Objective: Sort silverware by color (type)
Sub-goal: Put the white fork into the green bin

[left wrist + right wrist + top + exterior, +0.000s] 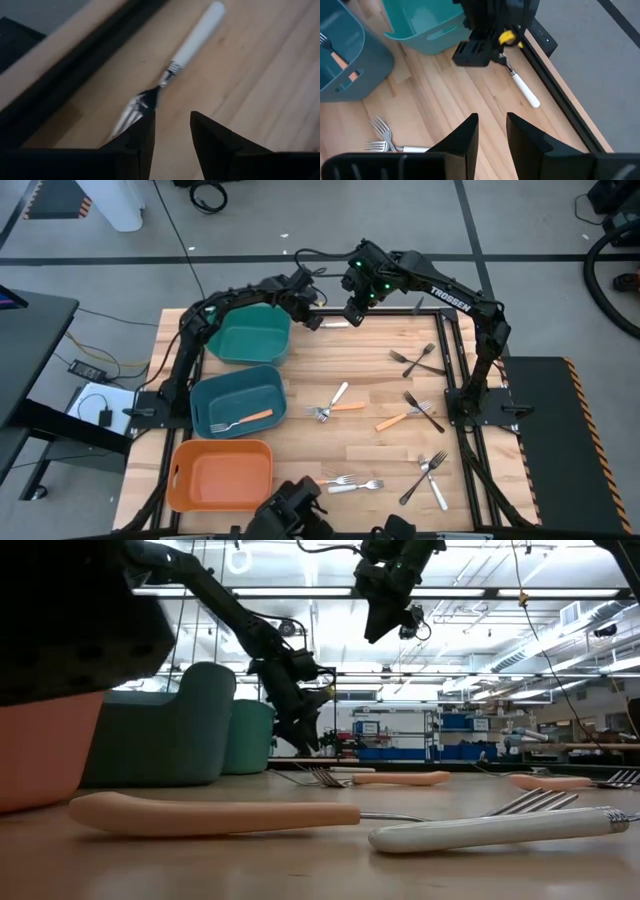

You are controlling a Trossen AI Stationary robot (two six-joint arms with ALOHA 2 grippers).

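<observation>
Hovering left pincer [313,321] over white-handled fork [336,323]

Two arms, dark black, jointed links. Right arm [455,292] has white "TROSSEN" lettering on link; green lights glow near its wrist. Black cables loop over upper joints. Left gripper [476,53]: black block body, yellow part beside it. Right gripper [491,131]: two dark wedge-shaped fingers, matte, with flat inner faces.

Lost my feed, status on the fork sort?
Left gripper open, low over white-handled fork at table's far edge. Right gripper open, hovering above it. One orange-handled fork in blue bin. Nothing blocking.
</observation>
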